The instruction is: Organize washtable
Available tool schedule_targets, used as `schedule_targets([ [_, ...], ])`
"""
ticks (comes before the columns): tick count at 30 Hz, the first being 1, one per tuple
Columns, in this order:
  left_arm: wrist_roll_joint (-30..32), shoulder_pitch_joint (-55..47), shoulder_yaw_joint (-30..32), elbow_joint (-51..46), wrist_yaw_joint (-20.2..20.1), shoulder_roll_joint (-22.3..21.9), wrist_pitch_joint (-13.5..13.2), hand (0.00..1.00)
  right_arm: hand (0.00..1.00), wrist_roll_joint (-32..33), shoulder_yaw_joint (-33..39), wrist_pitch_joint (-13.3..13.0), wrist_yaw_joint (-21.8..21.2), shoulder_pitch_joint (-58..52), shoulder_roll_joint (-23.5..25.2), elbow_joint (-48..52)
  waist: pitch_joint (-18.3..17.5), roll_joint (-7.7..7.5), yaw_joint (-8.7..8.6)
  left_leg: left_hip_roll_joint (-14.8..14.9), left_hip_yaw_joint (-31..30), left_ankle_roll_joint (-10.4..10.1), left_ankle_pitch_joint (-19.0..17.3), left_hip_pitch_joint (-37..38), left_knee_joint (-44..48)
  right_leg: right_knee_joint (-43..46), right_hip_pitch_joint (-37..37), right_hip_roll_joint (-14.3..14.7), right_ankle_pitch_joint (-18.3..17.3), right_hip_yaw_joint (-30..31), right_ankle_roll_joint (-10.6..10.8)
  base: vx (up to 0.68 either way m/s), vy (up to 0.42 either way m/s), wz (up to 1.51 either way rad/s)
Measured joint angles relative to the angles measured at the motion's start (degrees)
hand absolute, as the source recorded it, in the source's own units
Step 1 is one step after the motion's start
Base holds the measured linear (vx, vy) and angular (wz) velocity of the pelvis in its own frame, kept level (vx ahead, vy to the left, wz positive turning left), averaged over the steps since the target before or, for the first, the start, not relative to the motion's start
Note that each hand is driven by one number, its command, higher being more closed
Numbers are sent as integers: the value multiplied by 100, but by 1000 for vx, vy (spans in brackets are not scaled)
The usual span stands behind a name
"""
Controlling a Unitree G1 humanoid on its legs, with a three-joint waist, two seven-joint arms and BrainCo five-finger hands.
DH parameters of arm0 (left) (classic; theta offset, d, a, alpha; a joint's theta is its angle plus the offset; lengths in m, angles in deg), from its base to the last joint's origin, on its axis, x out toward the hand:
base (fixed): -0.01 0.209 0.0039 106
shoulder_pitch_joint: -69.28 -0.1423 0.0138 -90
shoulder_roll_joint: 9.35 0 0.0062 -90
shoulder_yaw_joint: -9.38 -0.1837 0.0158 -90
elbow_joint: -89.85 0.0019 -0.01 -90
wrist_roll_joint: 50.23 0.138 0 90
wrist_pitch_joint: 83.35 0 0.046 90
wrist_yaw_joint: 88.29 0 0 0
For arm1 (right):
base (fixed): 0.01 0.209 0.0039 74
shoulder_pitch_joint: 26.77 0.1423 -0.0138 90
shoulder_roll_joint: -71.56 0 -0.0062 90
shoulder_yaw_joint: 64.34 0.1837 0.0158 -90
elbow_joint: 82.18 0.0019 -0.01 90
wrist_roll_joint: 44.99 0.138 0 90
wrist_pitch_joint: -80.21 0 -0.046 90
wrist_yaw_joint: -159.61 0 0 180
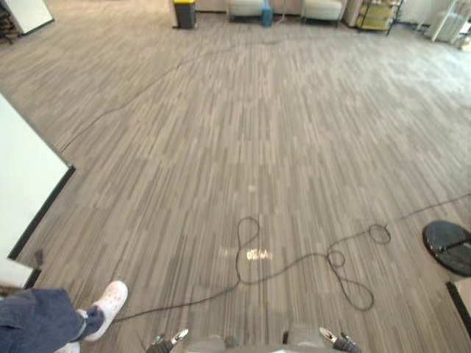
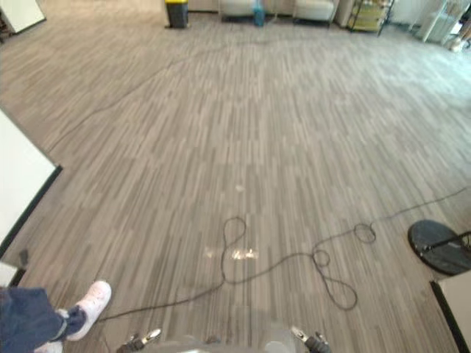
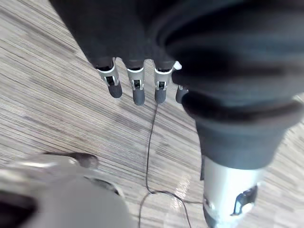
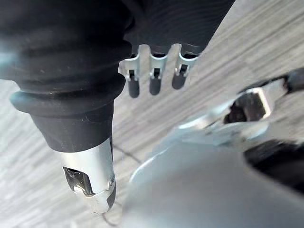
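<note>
Hanging low, the left hand [image 3: 137, 88] and the right hand [image 4: 153, 78] both point straight, relaxed fingers down at the striped floor [image 1: 257, 147], holding nothing. A person's white shoe [image 1: 108, 303] stands near the left hand, with a white dark-edged panel [image 1: 26, 184] beyond it and a black round base [image 1: 449, 246] off to the right; whether that panel is part of the washtable cannot be told. Far across the open floor stands a dark yellow-topped bin [image 1: 184, 13], its contents hidden
</note>
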Motion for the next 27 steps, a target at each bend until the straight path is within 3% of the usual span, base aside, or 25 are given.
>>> schedule_targets([
  [1, -1, 125, -1, -23, 13, -44, -3, 0, 0, 14, -9, 12, 13, -5, 5, -13, 18, 29, -34, 86, -78, -108, -86, 83, -18, -1119, -44, 176, 180, -172, -128, 484, -91, 42],
  [2, 0, 150, 1, -57, 22, -43, -10, 0, 0, 30, -5, 14, 19, -5, 9, -13, 18, 31, -75, 108, -76, -180, -132, 126, -40, -1651, -37, 250, 364, -221, -188, 501, -119, 59],
  [3, 3, 169, 5, -73, 29, -60, -19, 0, 0, 17, -25, 16, 30, -30, 18, -18, 16, 21, -123, 131, -81, -350, -242, 291, -135, -2236, -30, 400, 760, -212, -440, 544, -158, 55],
  [4, 24, 97, 18, -71, 23, -93, -10, 0, 0, 1, -26, 35, 35, -116, 47, -24, -15, -41, -121, 110, -166, -551, -368, 495, -126, -2256, 31, 446, 926, -179, -716, 710, -248, 54],
  [5, 37, 28, 79, -56, 24, -130, -3, 0, 0, -4, 0, 50, 20, -153, 71, -40, -30, -130, -130, 122, -212, -737, -492, 539, 158, -2168, 102, 445, 986, -73, -790, 611, -247, 23],
  [6, 5, -10, 153, -77, 33, -213, 4, 0, 0, -28, 7, 49, 1, -156, 15, -65, -31, -45, -121, 251, -179, -832, -549, 428, 544, -2110, 156, 514, 893, -91, -796, 684, -369, 4],
  [7, 6, -25, 426, -120, 12, -311, -20, 0, 0, -42, 9, 46, -5, -187, -4, -58, -46, 11, -62, 557, -157, -948, -590, -406, 2495, -2371, 436, 681, 698, -39, -825, 527, -313, -12],
  [8, 10, -38, 489, -139, 8, -336, -21, 0, 0, -43, 11, 45, -2, -187, -26, -58, -31, 30, -46, 652, -153, -1001, -566, -587, 2904, -2437, 501, 748, 679, -24, -842, 520, -308, -29],
  [9, 6, -56, 680, -148, -5, -419, -49, 0, 0, -42, 17, 40, 2, -177, -90, -62, -3, 178, 45, 951, -126, -1075, -617, -976, 3914, -2623, 730, 992, 646, 46, -840, 530, -211, -71],
  [10, 3, -82, 818, -140, -3, -454, -54, 0, 0, -49, 54, 45, 19, -120, -156, -126, 24, 295, 78, 1314, -46, -1025, -670, -1353, 4872, -2850, 1166, 1264, 599, 174, -832, 514, -178, -76],
  [11, 4, -94, 823, -142, -6, -441, -61, 0, 0, -53, 50, 45, 28, -109, -144, -131, 29, 269, 61, 1376, -20, -1014, -676, -1456, 4960, -2933, 1346, 1298, 590, 209, -818, 605, -192, -76],
  [13, -1, -92, 846, -209, -14, -380, -98, 0, 0, -69, 22, 43, 40, -55, -68, -125, 63, 86, 67, 1361, 132, -1011, -681, -1656, 4518, -3232, 1817, 1303, 590, 479, -816, 397, -124, -59],
  [15, -44, -96, 914, -202, -7, -350, -146, 0, 0, -69, -14, 27, 40, 85, -6, -119, 55, -30, 101, 1182, -205, -1034, -664, -1833, 2917, -3467, 2112, 1277, 531, 855, -718, 348, -59, -91],
  [18, -128, -99, 914, -170, 12, -352, -147, 0, 0, -68, -167, 13, 40, 36, -30, -124, 46, -14, 87, 1073, -741, -1049, -504, -1905, 1535, -3575, 2285, 1252, 401, 1196, -507, 264, 65, -74],
  [19, -128, -102, 912, -149, 25, -350, -148, 0, 0, -68, -167, 14, 42, -2, -41, -122, 20, 8, 90, 1075, -734, -967, -430, -1895, 1395, -3564, 2292, 1244, 359, 1255, -440, 288, 204, -66],
  [21, -114, -107, 910, 9, 38, -328, -149, 0, 0, -77, -162, 22, 39, -42, -57, -124, -15, 23, 69, 1006, -487, -889, 372, -1582, 922, -3479, 2277, 1181, 216, 1608, -214, 299, 283, -76],
  [22, -112, -106, 912, 17, 37, -299, -148, 0, 0, -89, -158, 25, 41, -47, -35, -128, -22, 17, 62, 984, -418, -911, 488, -1495, 819, -3441, 2270, 1127, 177, 1686, -150, 180, 202, -66],
  [24, -85, -111, 880, 49, 33, -203, -147, 0, 0, -97, -130, 51, 46, -55, 10, -136, -46, -129, 74, 802, 46, -814, 509, -1185, 506, -2994, 2054, 909, 106, 1686, -40, 183, 239, -86],
  [27, -88, -189, 740, 62, 50, -130, -130, 0, 0, -99, 7, 51, 43, -49, 77, -128, -22, -108, 61, 707, 504, -644, 432, -803, 381, -2046, 1676, 754, 110, 1517, -22, 79, 195, -76],
])
